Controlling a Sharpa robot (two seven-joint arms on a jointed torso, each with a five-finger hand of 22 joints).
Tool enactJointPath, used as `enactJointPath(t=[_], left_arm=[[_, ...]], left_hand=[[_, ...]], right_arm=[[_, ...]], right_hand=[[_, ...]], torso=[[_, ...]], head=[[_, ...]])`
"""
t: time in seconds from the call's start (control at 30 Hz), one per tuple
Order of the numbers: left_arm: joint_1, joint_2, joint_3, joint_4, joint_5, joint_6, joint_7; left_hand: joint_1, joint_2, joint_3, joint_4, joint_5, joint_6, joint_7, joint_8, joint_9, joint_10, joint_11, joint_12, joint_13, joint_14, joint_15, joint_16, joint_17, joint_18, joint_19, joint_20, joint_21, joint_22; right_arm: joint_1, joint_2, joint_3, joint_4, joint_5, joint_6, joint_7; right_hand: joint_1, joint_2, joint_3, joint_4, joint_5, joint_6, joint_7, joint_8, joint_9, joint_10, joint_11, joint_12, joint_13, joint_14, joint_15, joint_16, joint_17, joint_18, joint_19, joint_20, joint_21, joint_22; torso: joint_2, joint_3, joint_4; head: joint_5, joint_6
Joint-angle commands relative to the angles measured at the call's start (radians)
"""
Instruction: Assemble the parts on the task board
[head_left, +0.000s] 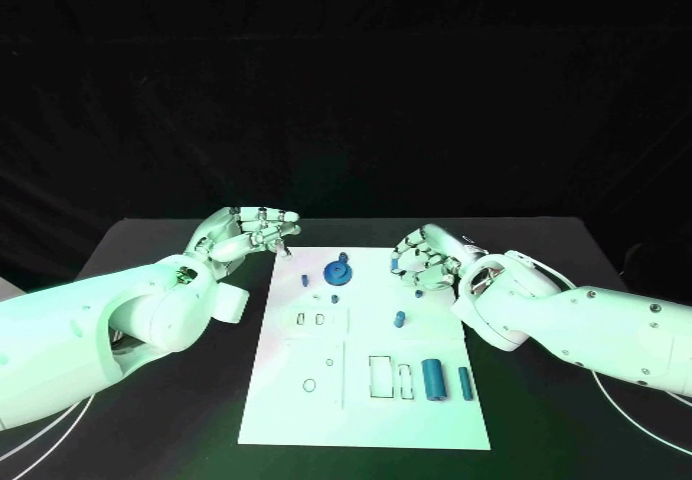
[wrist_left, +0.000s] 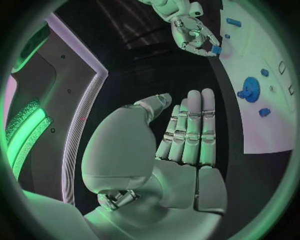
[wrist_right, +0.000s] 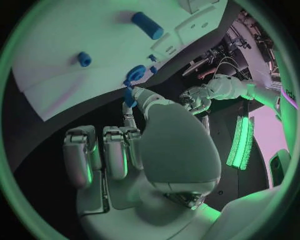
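A white task board (head_left: 361, 400) lies lengthwise at the centre of a black table (head_left: 159, 250) in the head view, with two white robot arms reaching in over its far end. The left hand (head_left: 248, 233), at centre left of the frame just off the board's upper left corner, holds nothing; the left wrist view shows its fingers (wrist_left: 190, 127) straight and pressed side by side, the thumb standing a little apart. The right hand (head_left: 430, 255), right of centre at the board's upper right edge, pinches a small blue part (wrist_left: 216, 49) between its fingertips, as both wrist views show; its other fingers are curled in. On the board, a blue gear (head_left: 340, 270) sits near the top centre with small blue pegs (head_left: 306, 281) beside it, a short blue pin (head_left: 400, 320) lies at mid-board towards the right edge, and two blue cylinders (head_left: 433, 380) lie side by side in the lower right quarter next to a rectangular outline. No brand, label or legible writing is visible on the board or arms. Bare black tabletop runs along both long edges of the board and across the far side behind the hands.
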Motion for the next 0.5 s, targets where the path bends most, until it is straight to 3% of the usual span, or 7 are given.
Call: enactJointPath(t=[0.03, 0.33, 0.5], left_arm=[[0.002, 0.004, 0.001, -0.001, -0.002, 0.014, 0.005], [0.001, 0.017, 0.001, -0.012, -0.003, 0.015, 0.003], [0.001, 0.02, 0.0, -0.014, -0.003, 0.014, 0.001]], left_hand=[[0.008, 0.002, 0.007, -0.002, -0.003, 0.004, 0.001, 0.007, 0.001, 0.009, -0.001, -0.001, -0.001, -0.006, -0.001, 0.006, -0.002, 0.012, -0.01, 0.001, 0.009, 0.003], [0.007, 0.003, 0.008, -0.002, -0.003, 0.005, 0.001, 0.007, 0.002, 0.011, -0.001, -0.001, -0.001, -0.005, -0.001, 0.007, -0.002, 0.012, -0.011, 0.001, 0.011, 0.004], [0.007, 0.003, 0.008, -0.002, -0.003, 0.005, 0.001, 0.007, 0.002, 0.011, -0.001, -0.001, -0.001, -0.005, -0.001, 0.007, -0.002, 0.012, -0.011, 0.001, 0.011, 0.004]], right_arm=[[-0.003, 0.018, 0.0, 0.03, -0.048, -0.018, -0.075], [-0.021, 0.095, -0.005, 0.07, -0.094, 0.005, -0.136], [-0.035, 0.143, -0.01, 0.058, -0.134, 0.006, -0.168]], right_hand=[[-0.001, 0.012, 0.009, 0.0, 0.006, 0.003, -0.002, 0.003, 0.008, 0.096, -0.006, 0.002, 0.255, 0.106, -0.005, 0.003, 0.263, -0.014, 0.105, -0.004, 0.004, 0.263], [-0.003, 0.012, 0.009, 0.001, 0.01, 0.001, -0.001, 0.003, 0.009, 0.096, -0.005, 0.002, 0.255, 0.106, -0.005, 0.003, 0.263, -0.014, 0.105, -0.003, 0.004, 0.263], [-0.01, 0.011, 0.009, 0.003, 0.014, -0.002, 0.0, 0.004, 0.009, 0.096, -0.004, 0.001, 0.255, 0.106, -0.004, 0.003, 0.263, -0.014, 0.105, -0.003, 0.004, 0.263]], torso=[[0.001, -0.0009, -0.0016], [0.001, -0.0031, -0.0062], [0.001, -0.0029, -0.002]], head=[[0.004, -0.004], [0.013, -0.013], [0.007, -0.011]])
